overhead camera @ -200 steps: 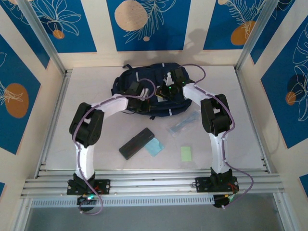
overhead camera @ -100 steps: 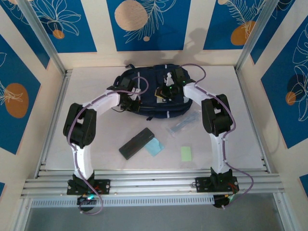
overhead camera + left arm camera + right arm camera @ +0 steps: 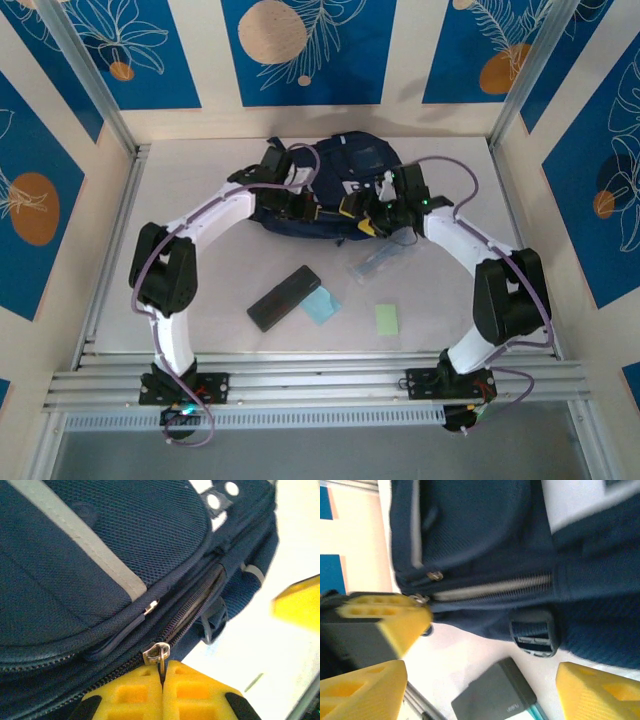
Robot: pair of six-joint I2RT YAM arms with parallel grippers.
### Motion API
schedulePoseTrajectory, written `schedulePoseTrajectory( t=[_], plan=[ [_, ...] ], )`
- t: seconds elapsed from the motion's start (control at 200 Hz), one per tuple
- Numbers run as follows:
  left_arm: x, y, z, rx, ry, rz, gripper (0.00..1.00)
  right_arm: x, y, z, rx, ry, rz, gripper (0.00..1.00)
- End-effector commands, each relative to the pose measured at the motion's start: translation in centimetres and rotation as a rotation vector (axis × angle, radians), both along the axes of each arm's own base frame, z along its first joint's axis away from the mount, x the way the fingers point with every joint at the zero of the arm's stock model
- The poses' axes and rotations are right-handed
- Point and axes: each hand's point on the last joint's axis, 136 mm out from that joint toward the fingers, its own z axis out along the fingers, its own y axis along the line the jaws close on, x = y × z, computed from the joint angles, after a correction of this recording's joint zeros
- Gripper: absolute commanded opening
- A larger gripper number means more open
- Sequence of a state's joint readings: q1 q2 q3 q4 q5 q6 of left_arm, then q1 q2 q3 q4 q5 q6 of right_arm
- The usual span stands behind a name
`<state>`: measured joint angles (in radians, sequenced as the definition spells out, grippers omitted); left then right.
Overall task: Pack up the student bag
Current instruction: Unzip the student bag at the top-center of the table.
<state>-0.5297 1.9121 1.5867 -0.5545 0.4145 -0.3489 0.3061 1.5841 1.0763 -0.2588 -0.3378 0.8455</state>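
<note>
White table (image 3: 230,340) from above: the bag (image 3: 350,160) lies on the far half, long axis left to right, zippered edge toward the arms. A second ago it lay broader. It is now bunched closer to the back wall (image 3: 330,120), with bare table at both ends. The right gripper (image 3: 378,218) has come off its top to the near edge and its elbow has swung out right. The left gripper (image 3: 312,210) stays at that edge. The near half holds a case (image 3: 285,297), teal card (image 3: 322,305), green card (image 3: 387,319) and packet (image 3: 380,260).

Left wrist: the left gripper (image 3: 162,672), fingers pressed together, pinches the zipper pull (image 3: 159,654) on the bag (image 3: 100,555).

Right wrist: the right gripper (image 3: 480,690) stands spread, holding nothing, near the bag (image 3: 485,530), its buckle (image 3: 535,632) and the case (image 3: 495,695).
</note>
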Motion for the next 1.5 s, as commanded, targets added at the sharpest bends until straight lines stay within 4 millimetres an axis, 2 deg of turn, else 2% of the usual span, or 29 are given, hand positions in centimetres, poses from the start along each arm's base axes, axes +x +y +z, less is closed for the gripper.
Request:
schedulePoseTrajectory(
  t=[0.0, 0.2, 0.325, 0.36, 0.445, 0.455, 0.545, 0.665, 0.795, 0.865, 0.955, 1.02, 1.23, 1.29, 1.425, 1.495],
  plan=[
    [-0.4, -4.1, 5.4, -0.18, -0.063, -0.071, 0.0, -0.4, 1.0, 0.0, 0.131, 0.063, -0.073, 0.78],
    [-2.3, -5.9, 5.3, -0.181, -0.052, -0.123, 0.0, 2.6, 2.1, 0.4, 0.228, 0.03, -0.191, 0.78],
    [-3.2, -6.0, 4.6, -0.174, -0.025, -0.141, 0.0, 4.6, 1.9, -1.5, 0.212, 0.034, -0.294, 0.74],
    [-3.5, -6.1, 4.5, -0.177, -0.021, -0.149, 0.0, 5.1, 1.8, -2.3, 0.195, 0.038, -0.319, 0.62],
    [-3.8, -5.6, 4.3, -0.153, -0.028, -0.154, 0.0, 6.0, 1.6, -3.5, 0.192, 0.043, -0.343, 0.03],
    [-3.8, -5.4, 4.2, -0.143, -0.032, -0.153, 0.0, 6.0, 1.6, -3.7, 0.191, 0.044, -0.347, 0.0],
    [-3.0, -2.8, 2.9, -0.012, -0.066, -0.113, 0.0, 6.1, 1.0, -3.6, 0.186, 0.016, -0.343, 0.0],
    [-0.3, 3.5, 0.1, 0.187, -0.082, 0.008, 0.0, 5.2, 0.3, -2.3, 0.14, -0.04, -0.276, 0.0],
    [2.6, 10.0, -2.0, 0.35, -0.127, 0.129, 0.0, 4.0, 0.6, -1.1, 0.118, -0.073, -0.143, 0.0],
    [3.5, 11.7, -2.7, 0.374, -0.124, 0.157, 0.0, 3.6, 0.8, -0.7, 0.114, -0.083, -0.071, 0.0],
    [4.1, 12.5, -2.9, 0.364, -0.129, 0.162, 0.0, 3.5, 0.7, -0.5, 0.125, -0.092, 0.021, 0.0],
    [4.0, 12.4, -2.9, 0.363, -0.132, 0.146, 0.0, 3.5, 0.2, -0.4, 0.118, -0.093, 0.06, 0.0],
    [1.4, 9.2, -2.6, 0.195, -0.067, 0.078, 0.0, 4.4, -0.5, 0.5, 0.078, -0.116, 0.104, 0.0],
    [0.7, 8.0, -1.6, 0.146, -0.081, 0.068, 0.0, 4.6, -0.4, 0.7, 0.085, -0.107, 0.095, 0.0],
    [-0.5, 5.0, 1.9, 0.034, -0.151, 0.036, 0.0, 5.1, 0.0, 0.4, 0.12, -0.056, 0.05, 0.0],
    [-0.9, 3.5, 3.9, -0.05, -0.182, 0.03, 0.13, 5.1, 0.3, 0.2, 0.147, -0.04, 0.037, 0.0]
  ],
)
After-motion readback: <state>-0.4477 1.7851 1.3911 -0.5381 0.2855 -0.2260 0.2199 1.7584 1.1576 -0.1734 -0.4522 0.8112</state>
